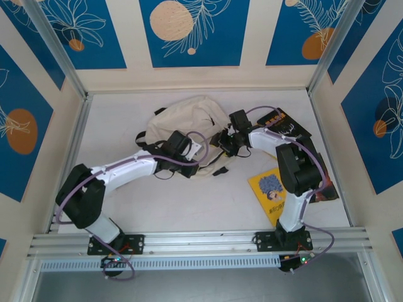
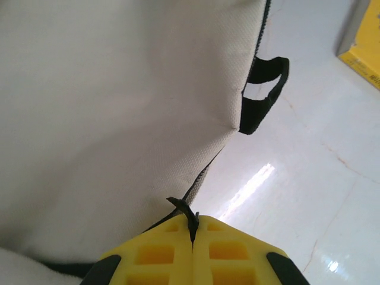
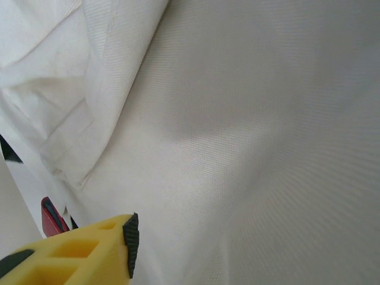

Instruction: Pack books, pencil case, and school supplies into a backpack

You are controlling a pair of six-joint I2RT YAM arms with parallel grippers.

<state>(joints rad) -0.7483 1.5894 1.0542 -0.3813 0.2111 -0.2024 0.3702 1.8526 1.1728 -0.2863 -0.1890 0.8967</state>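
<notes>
Left wrist: left gripper [image 2: 193,224] pinching backpack [image 2: 119,119] edge.

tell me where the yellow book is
In the top view the yellow book lies flat on the table's right side, beside the right arm, right of the backpack and nearer the arm bases than the black book.

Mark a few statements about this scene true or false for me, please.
1. The left gripper pinches a black tab at the edge of the backpack. True.
2. The yellow book is inside the backpack. False: it lies on the table.
3. The black book lies right of the backpack. True.
4. The backpack is blue. False: it is cream.
</notes>
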